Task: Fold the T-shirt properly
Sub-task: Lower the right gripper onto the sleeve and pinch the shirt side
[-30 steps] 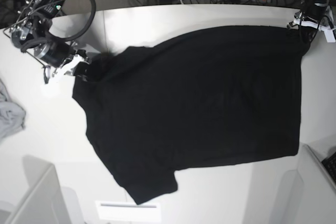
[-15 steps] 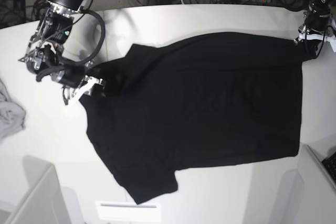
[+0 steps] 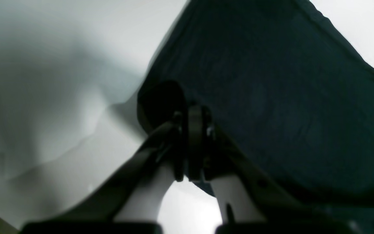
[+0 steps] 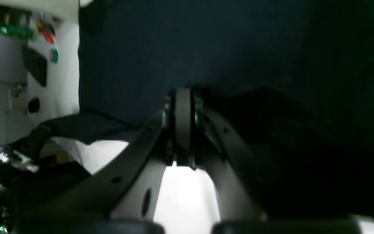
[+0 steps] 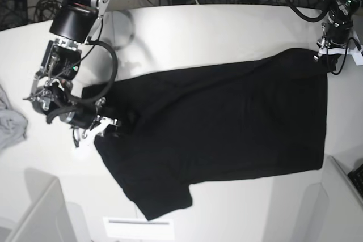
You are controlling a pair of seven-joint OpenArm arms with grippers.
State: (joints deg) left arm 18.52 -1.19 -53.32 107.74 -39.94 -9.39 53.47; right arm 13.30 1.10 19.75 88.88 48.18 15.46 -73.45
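Note:
The black T-shirt (image 5: 227, 134) lies spread on the white table (image 5: 227, 32), and its print is hidden. My right gripper (image 5: 112, 128), on the left of the base view, is shut on the shirt's far sleeve and shoulder area. The right wrist view shows its jaws (image 4: 182, 97) closed on dark fabric (image 4: 206, 42). My left gripper (image 5: 328, 60), at the right of the base view, is shut on the shirt's far hem corner. The left wrist view shows it (image 3: 192, 112) pinching a bunched fold of the cloth (image 3: 271, 81).
A small light grey cloth (image 5: 10, 123) lies at the table's left edge. A white bin (image 5: 39, 213) stands at the front left and another (image 5: 340, 196) at the front right. A white label (image 5: 139, 228) lies near the front edge. Cables run behind the table.
Both grippers have moved toward the table's front, pulling the shirt's far edge with them. The far edge now lies further forward and the far sleeve has folded in.

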